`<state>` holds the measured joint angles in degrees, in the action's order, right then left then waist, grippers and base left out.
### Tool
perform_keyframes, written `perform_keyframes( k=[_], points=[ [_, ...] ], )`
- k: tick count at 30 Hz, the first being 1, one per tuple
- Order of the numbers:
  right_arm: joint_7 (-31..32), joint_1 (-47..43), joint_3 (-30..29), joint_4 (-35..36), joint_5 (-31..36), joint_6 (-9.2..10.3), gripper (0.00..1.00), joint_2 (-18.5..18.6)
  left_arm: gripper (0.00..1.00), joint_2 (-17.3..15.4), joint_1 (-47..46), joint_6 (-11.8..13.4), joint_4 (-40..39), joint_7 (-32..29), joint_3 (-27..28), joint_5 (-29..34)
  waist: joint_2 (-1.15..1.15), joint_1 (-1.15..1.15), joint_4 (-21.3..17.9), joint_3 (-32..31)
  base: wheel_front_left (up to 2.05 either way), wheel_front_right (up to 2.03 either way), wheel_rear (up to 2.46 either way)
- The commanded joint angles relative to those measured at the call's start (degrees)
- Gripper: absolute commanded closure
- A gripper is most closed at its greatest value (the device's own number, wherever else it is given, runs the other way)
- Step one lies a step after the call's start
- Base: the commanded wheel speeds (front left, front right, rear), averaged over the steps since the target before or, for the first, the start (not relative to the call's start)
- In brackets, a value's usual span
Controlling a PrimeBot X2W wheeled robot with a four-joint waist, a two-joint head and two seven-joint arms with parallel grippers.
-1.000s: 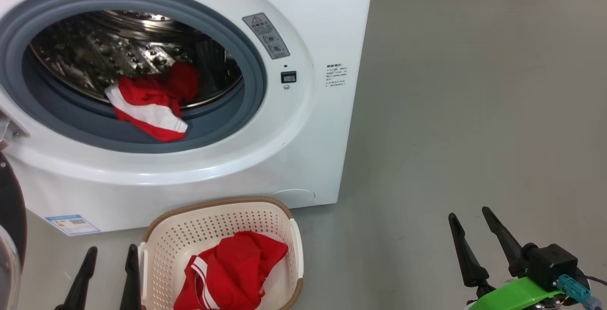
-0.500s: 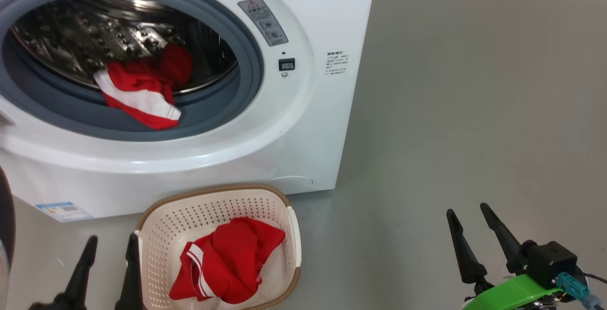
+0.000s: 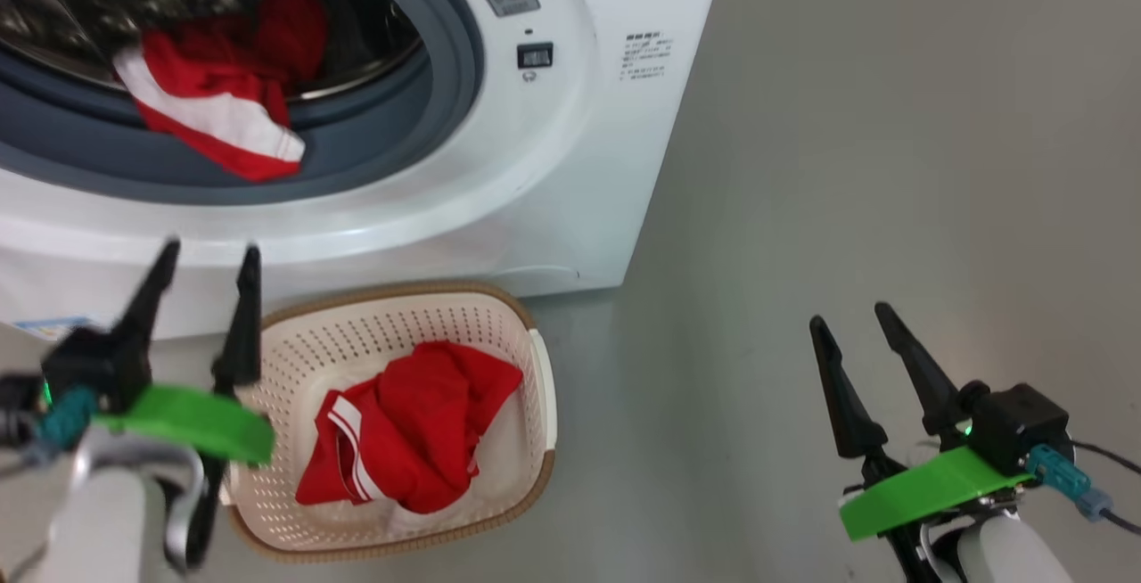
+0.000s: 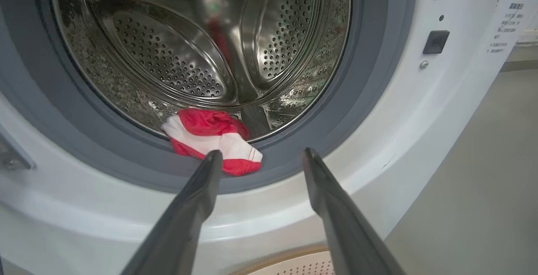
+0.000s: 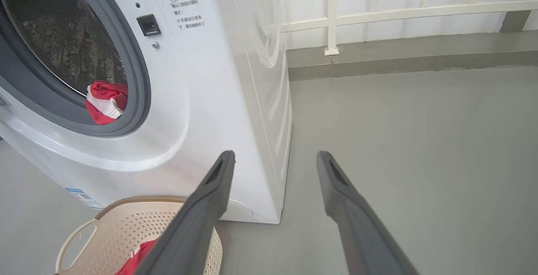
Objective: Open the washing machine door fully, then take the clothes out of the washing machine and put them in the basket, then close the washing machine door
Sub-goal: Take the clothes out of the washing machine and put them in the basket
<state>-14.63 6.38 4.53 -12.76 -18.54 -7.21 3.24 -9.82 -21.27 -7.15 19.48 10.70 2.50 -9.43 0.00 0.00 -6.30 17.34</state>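
Ahead, left tool (image 4: pixel 261 152) and right tool (image 5: pixel 275 153) gape wide, empty — clothes (image 4: pixel 210 140) drape over the grey rubber rim (image 4: pixel 277 174).

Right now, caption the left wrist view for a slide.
Open left gripper aimed at red garment lying in the washing machine opening.

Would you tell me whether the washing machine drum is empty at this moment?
No, a red garment with a white band lies at the front edge of the drum.
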Motion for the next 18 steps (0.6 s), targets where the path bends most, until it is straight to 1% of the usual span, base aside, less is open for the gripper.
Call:
perform_keyframes(
  k=[1, 4, 11, 18],
  points=[
    [-0.37, 1.24, 1.4, 1.52, 0.33, -0.28, 0.0, 0.15, 0.0, -1.99, -1.64, -0.05, -0.97, 0.01, 1.72, 0.73, 0.0, 0.0, -0.53, 2.85, 0.0, 0.0, 0.0],
    [-0.37, 2.66, 1.68, 1.58, 0.32, -0.28, 0.0, -0.09, 0.0, -3.33, -7.77, 1.04, 2.65, -2.39, 0.61, 2.63, 0.0, 0.0, -1.08, 4.68, 0.0, 0.0, 0.0],
    [-0.37, 4.42, 2.01, 1.7, -0.13, -0.28, 0.0, -0.32, 0.0, -5.12, -19.94, 2.76, 10.99, -7.35, -2.32, 6.22, 0.0, 0.0, -2.23, 7.11, 0.0, 0.0, 0.0],
    [-0.37, 5.64, 2.96, 2.19, -1.74, -0.28, 0.0, -0.34, 0.0, -6.51, -30.36, 4.2, 19.59, -9.94, -4.49, 8.83, 0.0, 0.0, -3.28, 9.16, 0.0, 0.0, 0.0]
  ],
)
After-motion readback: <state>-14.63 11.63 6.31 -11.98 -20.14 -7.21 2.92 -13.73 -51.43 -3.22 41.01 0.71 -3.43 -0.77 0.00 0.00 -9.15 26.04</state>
